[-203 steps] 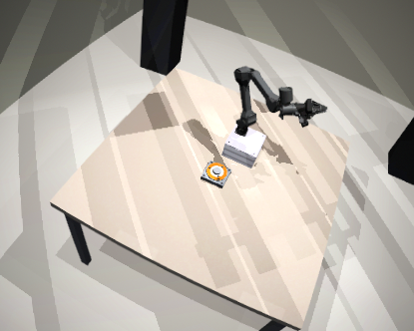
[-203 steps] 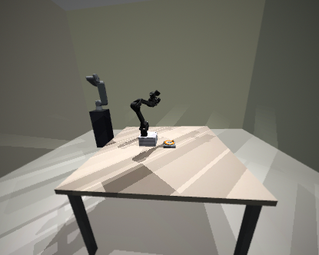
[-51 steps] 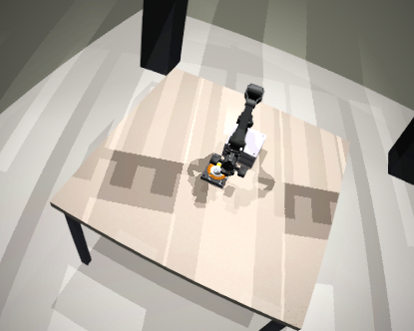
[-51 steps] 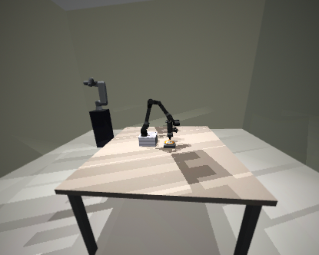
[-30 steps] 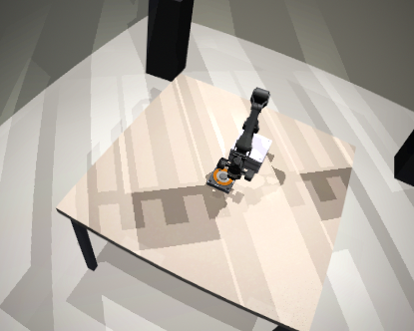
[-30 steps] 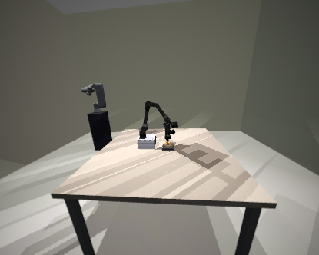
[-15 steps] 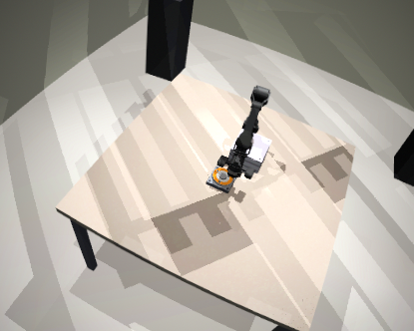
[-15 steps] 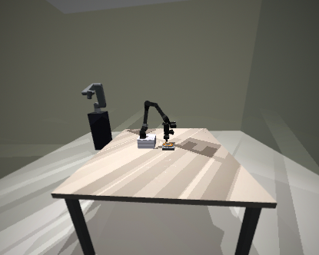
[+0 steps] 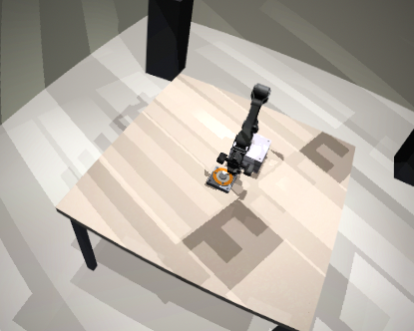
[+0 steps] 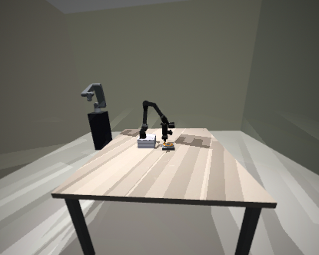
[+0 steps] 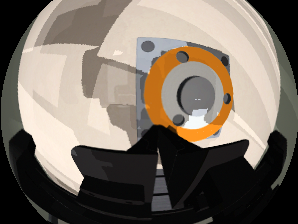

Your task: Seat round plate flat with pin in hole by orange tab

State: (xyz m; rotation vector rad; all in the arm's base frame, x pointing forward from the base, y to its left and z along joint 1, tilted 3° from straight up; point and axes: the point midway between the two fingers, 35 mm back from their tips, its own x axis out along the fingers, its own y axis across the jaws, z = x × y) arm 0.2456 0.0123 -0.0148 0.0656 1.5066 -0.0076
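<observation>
The gripper [image 11: 160, 156] hangs with jaws pressed together on nothing, tips at about six o'clock of the round plate [image 11: 189, 92], which sits on the grey base [image 11: 148, 52] around the central post [image 11: 197, 95]. It looks like the turning step: nudging the orange rim round until the hole by the tab meets the pin, which I cannot make out.

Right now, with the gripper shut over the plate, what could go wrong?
1. The shut gripper sits at the rim of the orange plate; a sideways nudge may slip off rather than turn it.
2. Pressing down could jam the plate on the post while it may still ride on the pin.
3. Several holes ring the plate; the pin could drop into the wrong one.
</observation>
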